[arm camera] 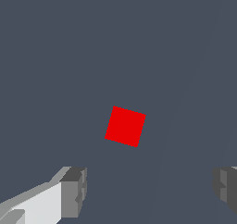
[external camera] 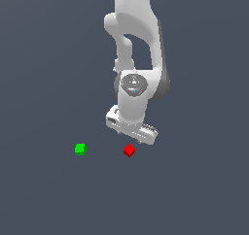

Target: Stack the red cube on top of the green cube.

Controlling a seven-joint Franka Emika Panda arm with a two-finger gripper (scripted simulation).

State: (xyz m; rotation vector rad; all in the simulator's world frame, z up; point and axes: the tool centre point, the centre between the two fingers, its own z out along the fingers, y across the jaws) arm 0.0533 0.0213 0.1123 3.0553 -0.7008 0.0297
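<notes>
Two cubes apart: red cube (external camera: 129, 150) (seemingly unobstructed), green cube (external camera: 80, 149).

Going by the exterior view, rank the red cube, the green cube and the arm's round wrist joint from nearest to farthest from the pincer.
1. Red cube: just below the pincer, on the floor.
2. Round wrist joint: directly above the pincer, on the arm.
3. Green cube: well off toward the exterior view's left, on the floor.

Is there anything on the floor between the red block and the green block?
No. In the exterior view, the stretch between the red cube and the green cube is bare grey floor. The open gripper hangs above the red one.
</notes>
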